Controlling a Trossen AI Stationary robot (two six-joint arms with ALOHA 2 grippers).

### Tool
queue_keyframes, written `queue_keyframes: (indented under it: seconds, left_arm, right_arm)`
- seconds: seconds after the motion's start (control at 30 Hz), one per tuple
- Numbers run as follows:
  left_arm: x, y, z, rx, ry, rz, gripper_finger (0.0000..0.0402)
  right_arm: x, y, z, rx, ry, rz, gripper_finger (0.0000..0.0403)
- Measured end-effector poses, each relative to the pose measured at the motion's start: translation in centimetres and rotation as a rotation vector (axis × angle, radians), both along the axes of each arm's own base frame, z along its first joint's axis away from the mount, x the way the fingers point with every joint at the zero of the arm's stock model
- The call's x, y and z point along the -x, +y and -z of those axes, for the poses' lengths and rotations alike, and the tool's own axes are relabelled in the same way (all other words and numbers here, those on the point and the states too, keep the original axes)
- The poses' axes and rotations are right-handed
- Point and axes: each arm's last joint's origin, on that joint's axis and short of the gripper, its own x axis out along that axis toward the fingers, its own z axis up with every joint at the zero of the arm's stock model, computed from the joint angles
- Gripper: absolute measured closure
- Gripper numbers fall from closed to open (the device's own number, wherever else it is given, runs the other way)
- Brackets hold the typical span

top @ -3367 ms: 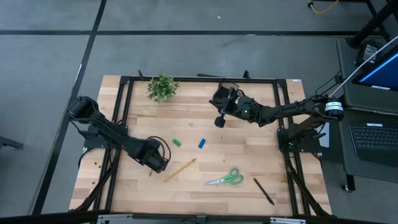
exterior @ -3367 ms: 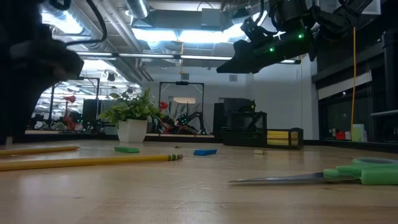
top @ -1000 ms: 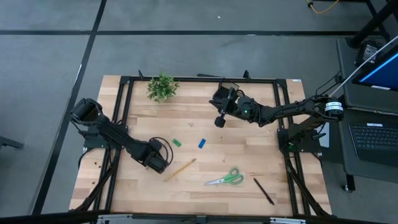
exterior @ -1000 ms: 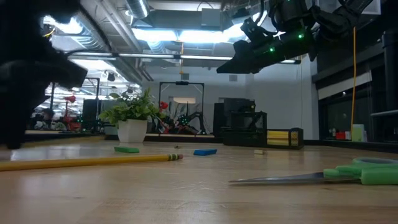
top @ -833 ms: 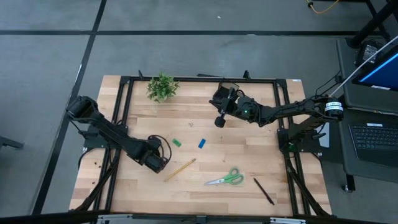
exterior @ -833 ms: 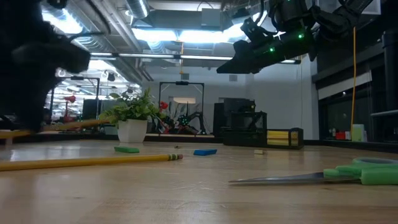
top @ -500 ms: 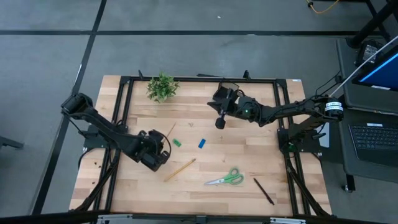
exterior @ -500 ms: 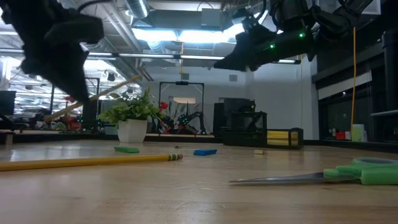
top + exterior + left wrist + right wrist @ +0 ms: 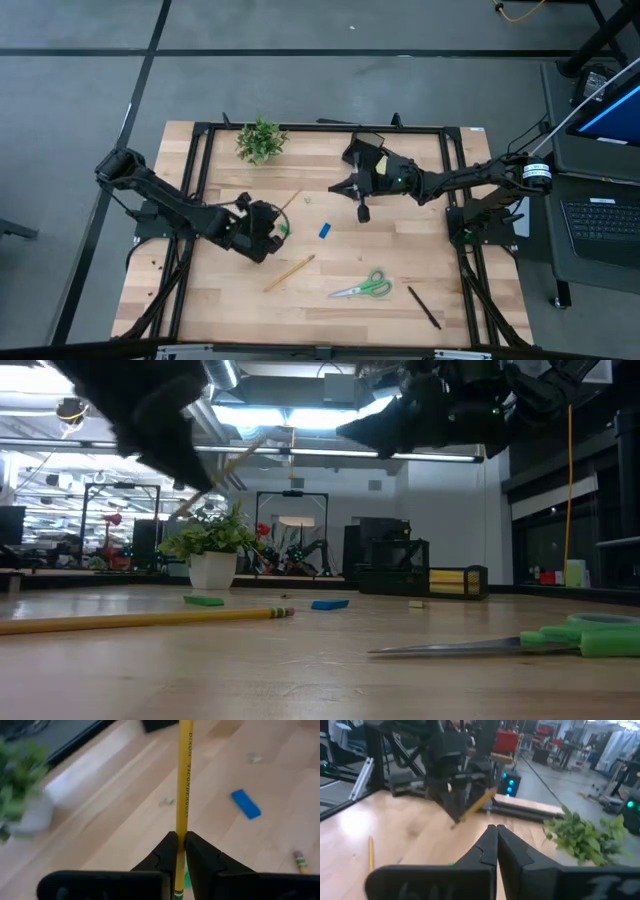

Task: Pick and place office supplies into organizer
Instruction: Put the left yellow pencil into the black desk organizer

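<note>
Pencils are what I'm handling: from the high view I see my left gripper (image 9: 272, 226) over the left-middle of the light wooden table (image 9: 420, 270), clamped on a yellow wooden pencil (image 9: 289, 201) that angles up and away to the right. A second yellow pencil (image 9: 289, 272) lies flat on the boards just in front of that gripper, with a small blue eraser (image 9: 325, 231) to its right, green-handled scissors (image 9: 364, 287) nearer the front edge and a black pen (image 9: 423, 307) toward the front right corner. My right gripper (image 9: 362, 208) hangs over the back-centre of the table with its fingers pressed together on nothing, beside the black angular organizer (image 9: 366, 141) at the back rail. From the low view, the held pencil (image 9: 222, 477) slants in the air at upper left, the loose pencil (image 9: 150, 619) rests on the table in front, a green eraser (image 9: 205, 600) and the blue eraser (image 9: 330, 604) lie behind it, and the scissors (image 9: 520, 644) sit at right. My left wrist view shows the dark fingers (image 9: 165, 854) pinching the pencil (image 9: 184, 780) near its lower end, the blue eraser (image 9: 246, 804) on the wood beyond. My right wrist view shows that arm's own fingers (image 9: 487, 847) closed tip to tip, and farther off the left gripper (image 9: 451, 795) holding its pencil (image 9: 475, 806) above the table, plant (image 9: 585, 834) to one side.
</note>
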Motion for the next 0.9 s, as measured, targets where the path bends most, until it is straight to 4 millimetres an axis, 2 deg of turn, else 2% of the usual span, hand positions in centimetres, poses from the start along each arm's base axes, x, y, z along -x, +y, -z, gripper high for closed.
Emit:
queue_keyframes:
  seconds: [0.33, 0.53, 0.73, 0.9]
  left_arm:
    - [-3.4, 2.4, -1.9, -0.129, -0.066, 0.203, 0.0373]
    - [-4.6, 3.4, -3.0, -0.176, -0.139, 0.287, 0.0373]
    - [-4.9, 4.0, -3.1, -0.155, -0.149, 0.327, 0.0373]
    - [-5.2, 4.4, -3.4, -0.166, -0.168, 0.349, 0.0373]
  right_arm:
    - [-0.2, 1.4, -0.2, 0.004, -0.019, -0.047, 0.0386]
    - [-0.2, 1.8, -0.4, 0.005, -0.036, -0.059, 0.0337]
    - [-0.2, 1.8, -0.9, -0.038, -0.083, -0.057, 0.0281]
    - [-0.2, 1.8, -1.0, -0.040, -0.099, -0.058, 0.0264]
